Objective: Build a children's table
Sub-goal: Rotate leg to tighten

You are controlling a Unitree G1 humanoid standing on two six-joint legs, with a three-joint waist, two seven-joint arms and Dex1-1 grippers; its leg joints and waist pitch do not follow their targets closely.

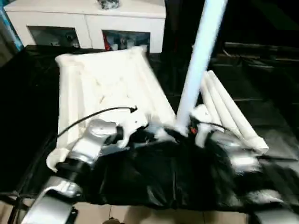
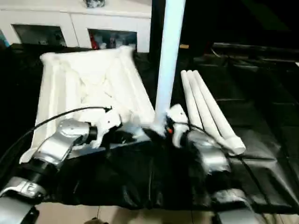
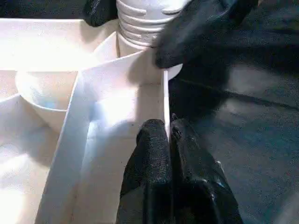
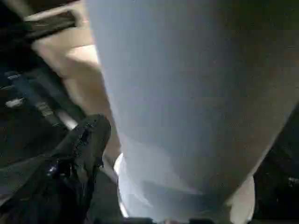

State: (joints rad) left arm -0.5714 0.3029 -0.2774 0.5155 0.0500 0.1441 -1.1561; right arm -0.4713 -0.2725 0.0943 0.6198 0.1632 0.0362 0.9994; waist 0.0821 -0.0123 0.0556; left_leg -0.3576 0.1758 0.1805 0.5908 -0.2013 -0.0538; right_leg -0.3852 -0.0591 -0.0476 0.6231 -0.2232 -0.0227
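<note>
Tabletop (image 1: pixel 105 88) lies underside up on the black-covered bench (image 1: pixel 154 182), ribs showing, left of centre, long axis running near to far.

One leg (image 1: pixel 198 60) stands upright at the tabletop's near-right corner, its ribbed end seated at the round corner socket (image 3: pixel 140 56). It leans slightly, top toward the right.

Three more legs (image 2: pixel 208 105) lie side by side on the bench, right of the upright leg, touching each other, angled from far-left to near-right. Well apart from the tabletop.

Left gripper (image 3: pixel 169 135): jaws pressed together, pinching the thin edge wall of the tabletop just left of the corner socket. Left forearm comes in from the near-left across the tabletop's near end.

Right gripper (image 2: pixel 163 126): at the foot of the upright leg, on its right side. One black finger (image 4: pixel 81 154) sits beside the leg's base in the right wrist view, and a black finger shows against the threaded end in the left wrist view. Jaws look spread around the leg; can't tell whether they clamp it or just bracket it.

White cabinet (image 1: pixel 86 23) with glass doors stands at the far side, behind the bench.
</note>
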